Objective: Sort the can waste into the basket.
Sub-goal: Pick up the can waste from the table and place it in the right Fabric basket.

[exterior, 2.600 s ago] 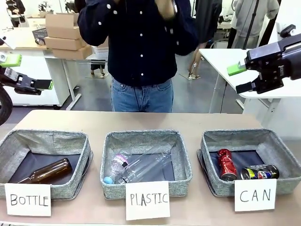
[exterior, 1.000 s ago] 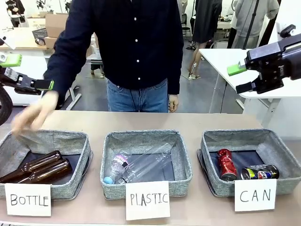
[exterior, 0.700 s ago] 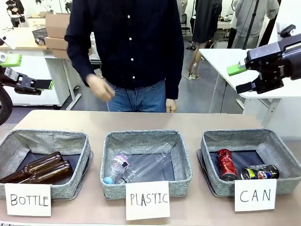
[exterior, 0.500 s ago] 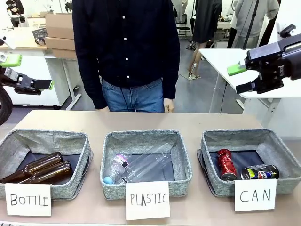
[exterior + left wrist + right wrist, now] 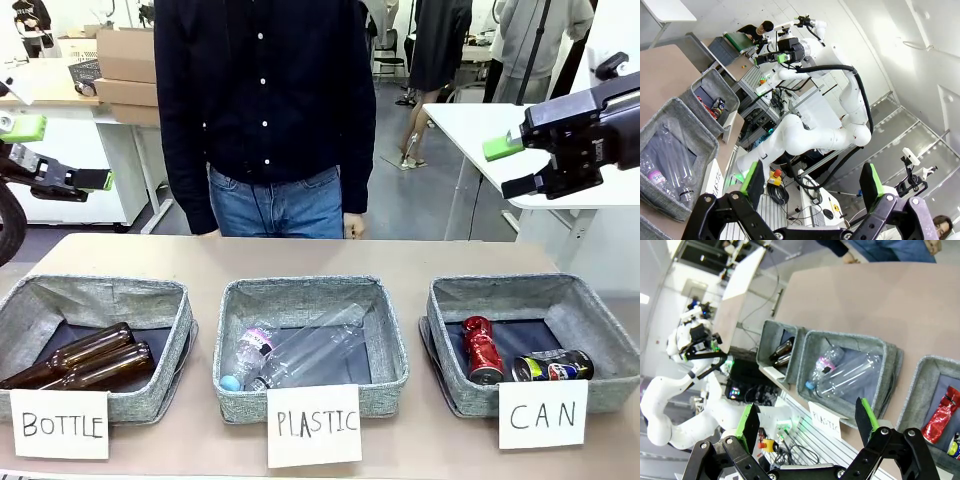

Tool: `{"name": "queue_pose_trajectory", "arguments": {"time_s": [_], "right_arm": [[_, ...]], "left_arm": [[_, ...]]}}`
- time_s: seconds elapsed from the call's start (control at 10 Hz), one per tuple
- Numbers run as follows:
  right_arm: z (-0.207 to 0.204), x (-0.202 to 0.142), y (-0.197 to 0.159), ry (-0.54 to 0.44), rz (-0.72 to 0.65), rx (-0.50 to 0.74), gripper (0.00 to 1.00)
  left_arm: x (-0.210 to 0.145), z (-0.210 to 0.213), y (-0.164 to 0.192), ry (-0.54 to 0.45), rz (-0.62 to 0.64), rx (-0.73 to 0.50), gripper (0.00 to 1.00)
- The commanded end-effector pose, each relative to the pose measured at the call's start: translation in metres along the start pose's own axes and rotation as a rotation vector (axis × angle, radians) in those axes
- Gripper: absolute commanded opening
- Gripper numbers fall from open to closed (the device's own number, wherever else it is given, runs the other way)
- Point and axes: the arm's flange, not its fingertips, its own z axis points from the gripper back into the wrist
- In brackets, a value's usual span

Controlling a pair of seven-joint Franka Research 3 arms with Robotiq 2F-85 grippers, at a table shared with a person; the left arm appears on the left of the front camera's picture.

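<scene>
**Both cans lying in the CAN basket, both grippers raised and empty**

Nearest the camera in the front view, three white signs are standing along the table's front edge, reading BOTTLE, PLASTIC and CAN [image 5: 543, 413]. Just behind the CAN sign, the grey woven basket [image 5: 600, 325] is sitting at the table's right end. Inside it, the red can [image 5: 483, 350] is lying on the dark base, looking dented, and the dark can [image 5: 553, 366] with blue and yellow print is lying just beside it on its side. The basket's front wall is hiding the lower edge of both.

The right gripper [image 5: 510, 167] is hanging well above and behind this basket, its green-padded fingers spread wide and gripping nothing. In the right wrist view its fingers [image 5: 748, 422] are rising from the bottom edge with open space between them, and the red can [image 5: 941, 413] is showing at the picture's right, partly cut off.

The left gripper [image 5: 62, 152] is hovering at the far left, well apart from the cans, also spread open and empty.

The middle basket [image 5: 313, 295] is holding clear plastic bottles; the left basket [image 5: 100, 296] is holding two brown glass bottles.

The table [image 5: 300, 255] is a plain tan surface. At its far side a person [image 5: 265, 100] in a dark shirt and jeans is standing with arms down. Beyond are white tables and cardboard boxes [image 5: 130, 65].
</scene>
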Motion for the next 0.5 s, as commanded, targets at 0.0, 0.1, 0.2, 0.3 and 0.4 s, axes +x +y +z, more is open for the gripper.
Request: {"name": "queue_pose_trajectory", "arguments": {"time_s": [0.0,0.1,0.2,0.3,0.4], "right_arm": [[0.0014,0.0031,0.0027,0.002,0.018,-0.007,1.00],[0.0014,0.0031,0.0027,0.002,0.018,-0.007,1.00],[0.0014,0.0031,0.0027,0.002,0.018,-0.007,1.00],[0.0014,0.0031,0.0027,0.002,0.018,-0.007,1.00],[0.0014,0.0031,0.0027,0.002,0.018,-0.007,1.00]], "left_arm": [[0.0028,-0.0033,-0.0042,-0.019,0.007,-0.011,1.00],[0.0028,-0.0033,-0.0042,-0.019,0.007,-0.011,1.00],[0.0028,-0.0033,-0.0042,-0.019,0.007,-0.011,1.00],[0.0028,-0.0033,-0.0042,-0.019,0.007,-0.011,1.00],[0.0028,-0.0033,-0.0042,-0.019,0.007,-0.011,1.00]]}}
